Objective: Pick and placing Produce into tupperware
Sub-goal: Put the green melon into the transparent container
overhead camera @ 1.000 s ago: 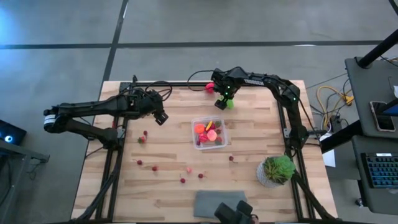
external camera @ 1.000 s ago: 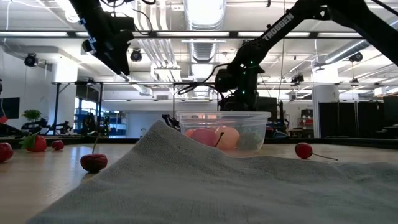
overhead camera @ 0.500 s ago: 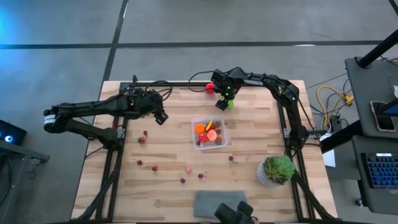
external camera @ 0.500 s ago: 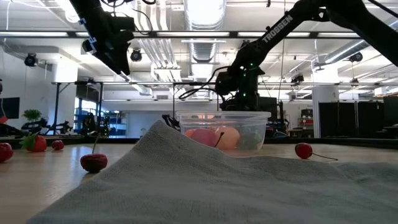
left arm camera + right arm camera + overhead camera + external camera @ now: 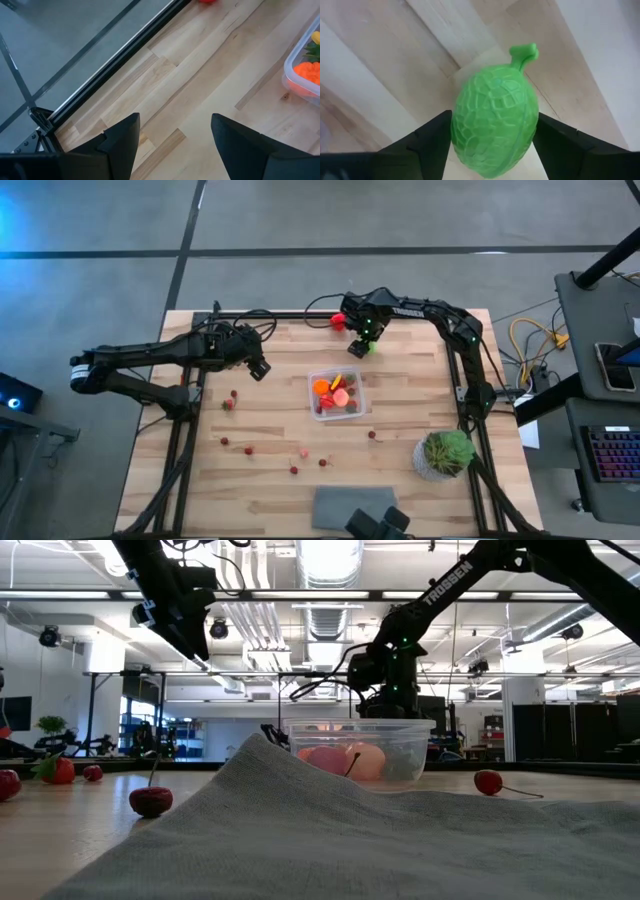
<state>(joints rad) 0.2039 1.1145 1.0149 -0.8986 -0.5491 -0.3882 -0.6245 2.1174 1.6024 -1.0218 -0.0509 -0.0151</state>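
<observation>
High view: the right gripper [image 5: 362, 345] sits at the table's far edge, over a green piece of produce [image 5: 368, 347], with a red piece [image 5: 339, 321] nearby. The tupperware [image 5: 337, 393] stands mid-table, holding red, orange and pink produce. The left gripper [image 5: 257, 368] hovers to the tub's left. Small red berries [image 5: 248, 450] lie scattered on the near side; a potted plant [image 5: 445, 454] and grey cloth [image 5: 352, 505] are also present. Low view: the cloth [image 5: 330, 830] fills the foreground, the tub [image 5: 360, 749] behind it. Left wrist view: fingers [image 5: 120, 137] spread apart, nothing between them, above bare wood. Right wrist view: both fingers [image 5: 432, 135] flank the green textured fruit [image 5: 495, 127], touching its sides.
</observation>
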